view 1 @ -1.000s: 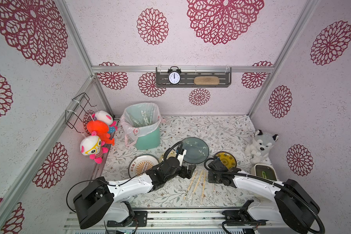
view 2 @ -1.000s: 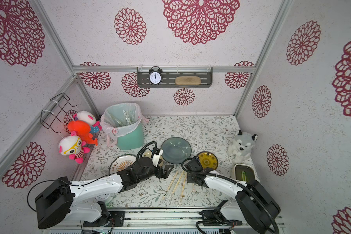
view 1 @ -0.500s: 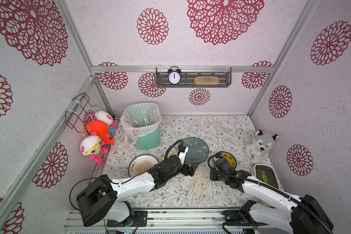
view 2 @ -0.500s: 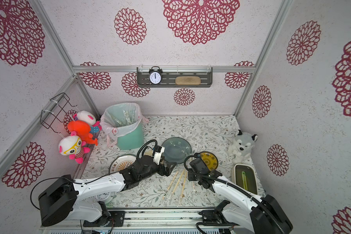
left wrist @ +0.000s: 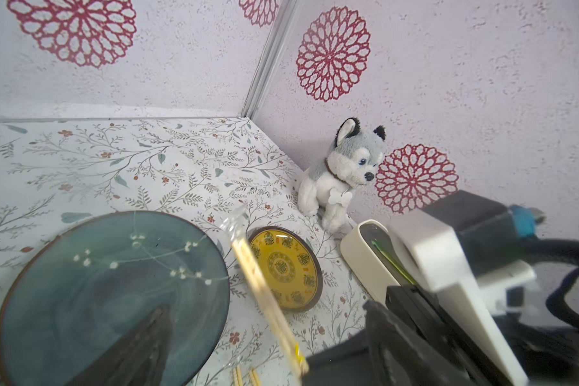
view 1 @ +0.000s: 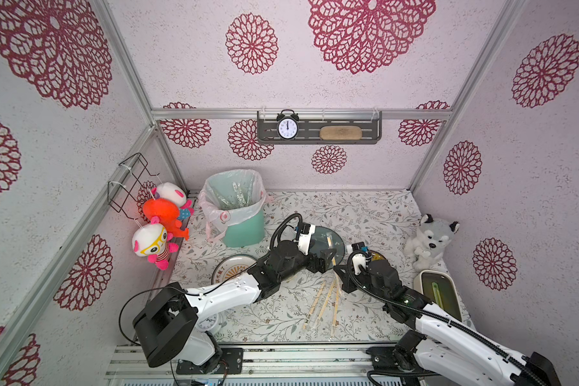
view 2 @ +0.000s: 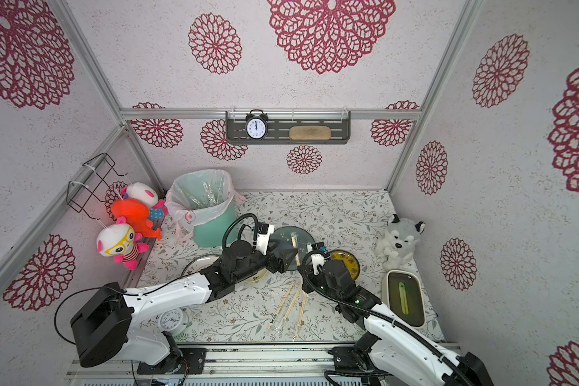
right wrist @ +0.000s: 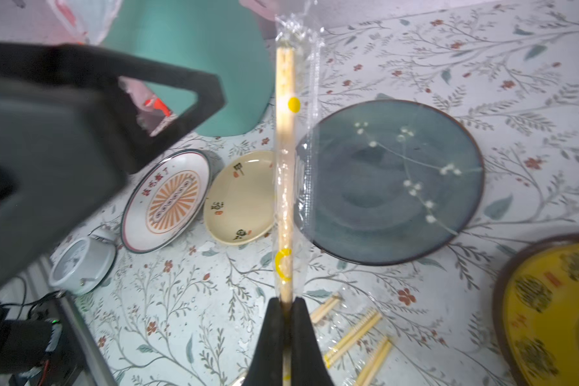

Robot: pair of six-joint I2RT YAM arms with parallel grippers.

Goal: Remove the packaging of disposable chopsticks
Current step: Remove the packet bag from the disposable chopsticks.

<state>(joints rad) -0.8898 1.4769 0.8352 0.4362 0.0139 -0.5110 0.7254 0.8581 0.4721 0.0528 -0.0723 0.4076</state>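
Over the near edge of the blue plate, the right hand clamps one end of a wrapped chopstick pair, likely presenting it so the left hand, spread apart alongside, can strip its clear sleeve.

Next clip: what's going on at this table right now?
The right gripper is shut on one end of a pair of disposable chopsticks inside its clear packaging, holding it off the table by the blue plate. The left gripper is open close to the sleeve, not gripping it. Three more pairs lie on the table, apparently wrapped.
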